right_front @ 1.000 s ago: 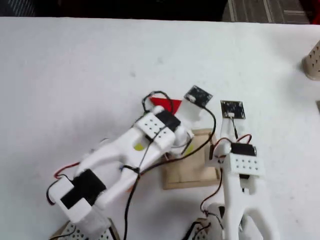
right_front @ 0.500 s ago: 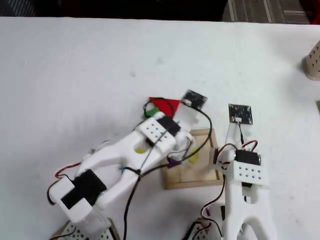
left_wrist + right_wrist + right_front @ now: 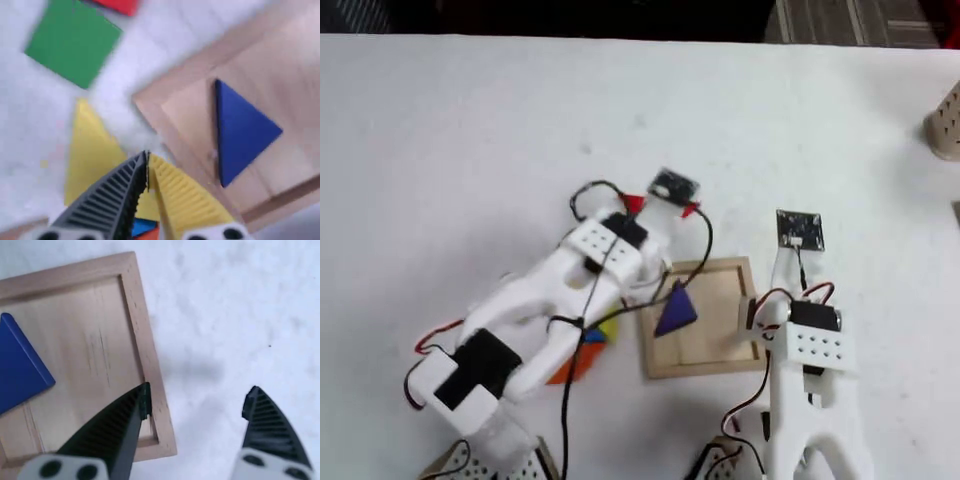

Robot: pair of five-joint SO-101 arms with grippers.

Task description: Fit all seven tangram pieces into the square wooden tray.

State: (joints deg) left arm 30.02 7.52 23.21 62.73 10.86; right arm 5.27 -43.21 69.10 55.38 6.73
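The square wooden tray (image 3: 732, 355) lies at the table's front middle, with one blue triangle (image 3: 675, 311) resting in its left part. My left gripper (image 3: 146, 170) is shut with nothing between its fingers, hovering over the table just left of the tray rim (image 3: 165, 131) and above a yellow triangle (image 3: 89, 150). A green square (image 3: 72, 40) and a red piece (image 3: 119, 5) lie beyond it. My right gripper (image 3: 198, 400) is open and straddles the tray's right rim (image 3: 145, 350), holding nothing. The blue triangle (image 3: 20, 371) lies apart from it.
An orange piece (image 3: 575, 366) and a yellow piece (image 3: 609, 328) peek out beside the left arm (image 3: 540, 310), with red bits (image 3: 632, 203) near its wrist. The right arm (image 3: 805, 360) stands at the tray's right side. A pegged wooden block (image 3: 946, 122) sits at the far right edge.
The left arm has swung left off the tray, and the blue triangle now lies uncovered inside it. The right arm drew back slightly, then held still.
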